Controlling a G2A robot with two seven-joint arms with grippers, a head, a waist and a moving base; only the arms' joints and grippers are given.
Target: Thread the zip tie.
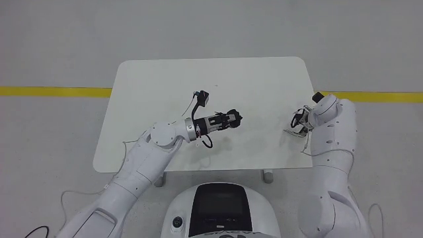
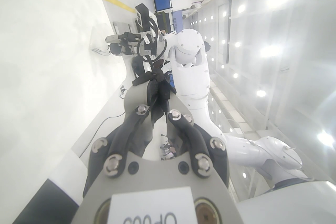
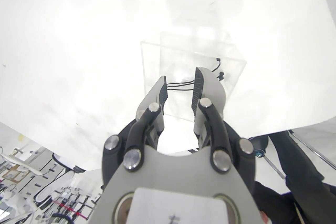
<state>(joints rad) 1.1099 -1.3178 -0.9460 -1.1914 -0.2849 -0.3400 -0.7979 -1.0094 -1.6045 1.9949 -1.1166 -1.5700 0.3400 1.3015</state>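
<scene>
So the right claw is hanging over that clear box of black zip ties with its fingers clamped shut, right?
Not shut. The right wrist view shows the right gripper above the clear box with its fingers open, and the black zip ties lying in the box are visible between them.

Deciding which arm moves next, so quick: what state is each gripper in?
Left gripper: shut; whether it holds anything cannot be told.
Right gripper: open at the clear box, gripping nothing.
</scene>
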